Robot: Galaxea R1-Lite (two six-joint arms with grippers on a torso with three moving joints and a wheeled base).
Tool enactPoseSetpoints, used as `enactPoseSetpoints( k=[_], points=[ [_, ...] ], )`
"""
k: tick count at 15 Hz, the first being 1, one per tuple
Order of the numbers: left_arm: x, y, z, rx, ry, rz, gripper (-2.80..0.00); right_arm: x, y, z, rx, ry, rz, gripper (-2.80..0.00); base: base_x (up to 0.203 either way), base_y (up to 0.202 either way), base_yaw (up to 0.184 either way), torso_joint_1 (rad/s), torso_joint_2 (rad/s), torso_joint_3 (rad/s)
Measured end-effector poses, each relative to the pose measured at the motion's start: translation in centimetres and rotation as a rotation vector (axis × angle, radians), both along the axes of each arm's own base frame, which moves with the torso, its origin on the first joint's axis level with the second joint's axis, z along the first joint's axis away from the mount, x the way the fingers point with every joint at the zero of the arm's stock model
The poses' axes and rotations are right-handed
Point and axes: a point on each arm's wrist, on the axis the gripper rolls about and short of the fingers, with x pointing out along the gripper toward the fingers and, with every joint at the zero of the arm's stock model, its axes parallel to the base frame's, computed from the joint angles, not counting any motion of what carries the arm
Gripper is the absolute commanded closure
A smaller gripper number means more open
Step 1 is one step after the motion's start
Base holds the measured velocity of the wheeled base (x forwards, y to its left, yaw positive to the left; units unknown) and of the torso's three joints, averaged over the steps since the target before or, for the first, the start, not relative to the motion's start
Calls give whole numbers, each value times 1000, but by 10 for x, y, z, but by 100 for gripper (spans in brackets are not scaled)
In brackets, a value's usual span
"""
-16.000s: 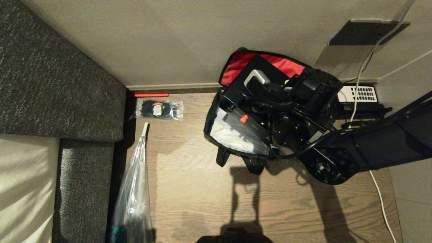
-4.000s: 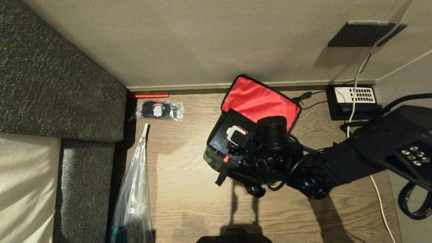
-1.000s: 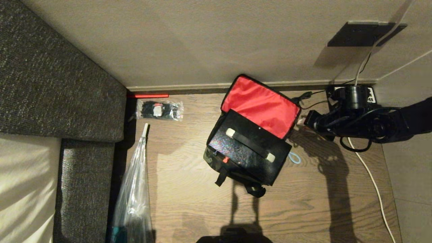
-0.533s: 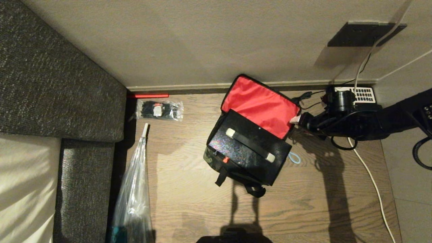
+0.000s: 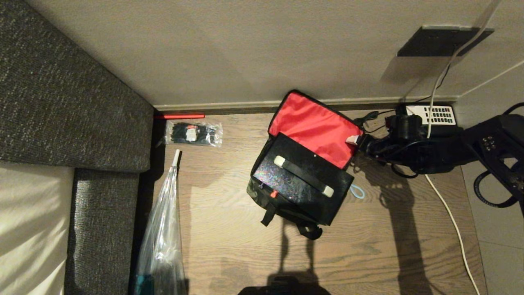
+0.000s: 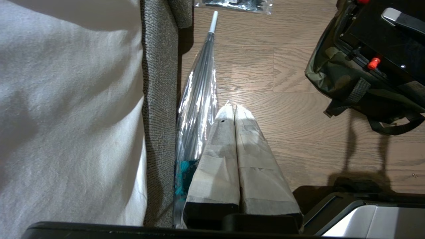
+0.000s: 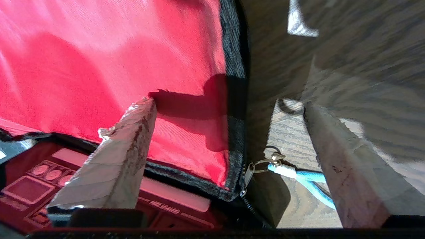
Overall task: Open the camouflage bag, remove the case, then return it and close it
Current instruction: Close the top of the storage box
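With the case [image 5: 302,178] lying on the camouflage bag [image 5: 266,196] by the floor's wall edge, the right end effector [image 7: 229,156], spread astride the red lid's rim [image 7: 234,99], may pinch lining and seemingly miss the zipper.

Black cabled arm [image 5: 442,149], seemingly pale-taped gripper [image 7: 229,156] fingers [image 7: 113,166].

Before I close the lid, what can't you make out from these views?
- Camouflage bag interior: head view, hidden beneath the case.
- Zipper track along the lid: right wrist view, cut off beyond the blue pull cord.
- Right gripper: head view, fingertips too small against the lid's edge.
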Motion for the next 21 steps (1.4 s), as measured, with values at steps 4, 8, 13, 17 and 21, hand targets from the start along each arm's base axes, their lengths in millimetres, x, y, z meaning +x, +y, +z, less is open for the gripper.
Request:
enactPoseSetpoints(
  k=[4, 8, 13, 17, 21],
  points=[
    [0, 0, 0, 0, 0, -1, 0, 13, 2, -9, 43, -48, 24, -280, 0, 0, 0, 0, 0, 0],
    [0, 0, 0, 0, 0, -1, 0, 20, 3, 1, 53, -137, 49, 0, 0, 0, 0, 0, 0, 0],
    [0, 0, 0, 0, 0, 0, 0, 18, 19, 3, 52, -138, 102, 0, 0, 0, 0, 0, 0, 0],
    [0, 0, 0, 0, 0, 0, 0, 12, 23, 9, 44, -137, 115, 0, 0, 0, 0, 0, 0, 0],
    [0, 0, 0, 0, 0, 0, 0, -9, 20, 19, 21, -122, 123, 0, 0, 0, 0, 0, 0, 0]
  ],
)
